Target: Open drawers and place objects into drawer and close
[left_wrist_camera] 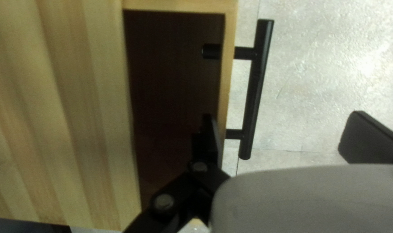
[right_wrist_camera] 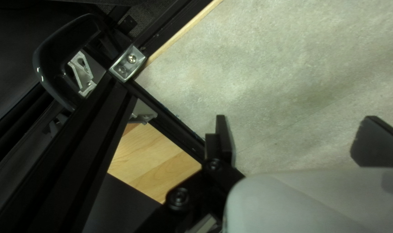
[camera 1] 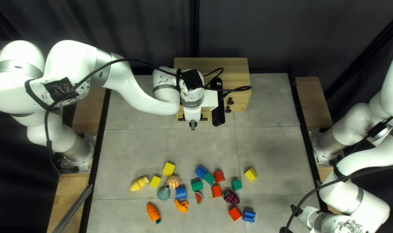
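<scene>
Blocks point(camera 1: 209, 178) and toy food point(camera 1: 152, 211) dot the counter's point(camera 1: 270, 151) near part, around six o'clock from the left claw point(left_wrist_camera: 282, 117) in the top left view. The right claw point(right_wrist_camera: 295, 117) stands wide, well apart. The left claw, nearer the open drawer point(left_wrist_camera: 229, 95), is wide too, one finger inside; the handle point(left_wrist_camera: 255, 82) lies toward its eleven o'clock, long axis running ahead, probably suiting a pull. Only the left wrist view shows the drawer's dark interior.

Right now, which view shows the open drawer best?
Left wrist view: looks down into the drawer, with its dark interior, front edge and black handle in sight. In the top left view my left arm covers most of it, leaving bits of wood at either side. The right wrist view doesn't show it.
</scene>
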Motion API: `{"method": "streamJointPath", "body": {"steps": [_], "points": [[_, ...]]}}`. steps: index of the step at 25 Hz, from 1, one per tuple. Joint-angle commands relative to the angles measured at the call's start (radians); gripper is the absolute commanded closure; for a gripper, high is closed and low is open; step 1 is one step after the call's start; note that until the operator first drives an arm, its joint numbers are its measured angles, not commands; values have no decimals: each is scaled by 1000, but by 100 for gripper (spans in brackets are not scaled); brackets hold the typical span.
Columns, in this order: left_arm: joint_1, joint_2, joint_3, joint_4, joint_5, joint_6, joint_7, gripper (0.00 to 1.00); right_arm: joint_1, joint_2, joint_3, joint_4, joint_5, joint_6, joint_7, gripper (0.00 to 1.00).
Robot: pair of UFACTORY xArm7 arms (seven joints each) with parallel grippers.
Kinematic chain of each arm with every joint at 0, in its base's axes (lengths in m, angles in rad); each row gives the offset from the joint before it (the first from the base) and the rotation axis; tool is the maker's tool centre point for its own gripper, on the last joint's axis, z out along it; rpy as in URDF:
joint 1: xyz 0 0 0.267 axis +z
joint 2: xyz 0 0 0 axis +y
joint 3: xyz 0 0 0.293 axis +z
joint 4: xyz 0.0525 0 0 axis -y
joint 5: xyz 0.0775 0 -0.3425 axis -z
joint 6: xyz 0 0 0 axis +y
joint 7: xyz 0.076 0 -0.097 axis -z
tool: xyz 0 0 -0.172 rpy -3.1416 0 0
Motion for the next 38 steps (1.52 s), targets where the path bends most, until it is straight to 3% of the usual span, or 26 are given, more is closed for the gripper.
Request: {"method": "streamJointPath", "body": {"steps": [1, 15, 23, 31, 38], "points": [[-5, -12, -9, -8, -17, 11, 12, 0, 0, 0, 0, 0, 0, 0, 0, 0], [-39, -45, -40, -9, -24, 46, -31, 0, 0, 0, 0, 0, 0, 0, 0, 0], [-48, -50, -32, 27, 56, 87, -120, 0, 0, 0, 0, 0, 0, 0, 0, 0], [-31, 9, 5, 14, 139, -23, -184, 0, 0, 0, 0, 0, 0, 0, 0, 0], [-18, 35, 12, -24, 128, -102, -189, 0, 0, 0, 0, 0, 0, 0, 0, 0]]}}
